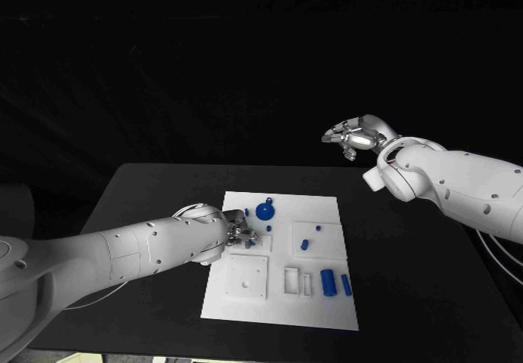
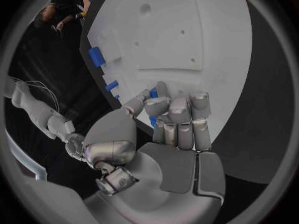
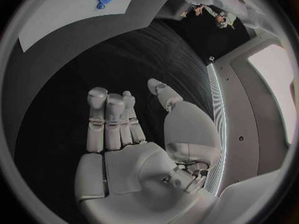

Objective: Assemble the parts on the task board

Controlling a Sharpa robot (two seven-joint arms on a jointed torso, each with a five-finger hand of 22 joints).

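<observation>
While the black table (image 1: 153,189) carries the white rectangular task board (image 1: 286,306) at its middle, the two arms stand in very unequal relation to it. The left hand (image 1: 242,233) is low over the board's left edge, just to the far side of the square recessed plate (image 1: 247,276) at the near-left corner. The right hand (image 1: 354,138) is raised beyond the far right corner of the board, well apart from every part.

In the left wrist view the left hand's fingers (image 2: 181,122) are curled in, and a small blue piece (image 2: 153,92) shows between them and the thumb; I judge the hand to be pinching that part, though the grip itself is partly hidden. The right hand's fingers (image 3: 109,122) are spread and hold nothing.

Loose parts, largest first: a round blue disc with a tab (image 1: 267,211) by the board's far edge; two blue cylinders (image 1: 328,282) at the near-right corner, long axes running near to far; a short blue peg (image 1: 305,244) at mid-board, axis likewise.

The left hand is plainly the nearer; the seats lie just to the near side of it.
</observation>
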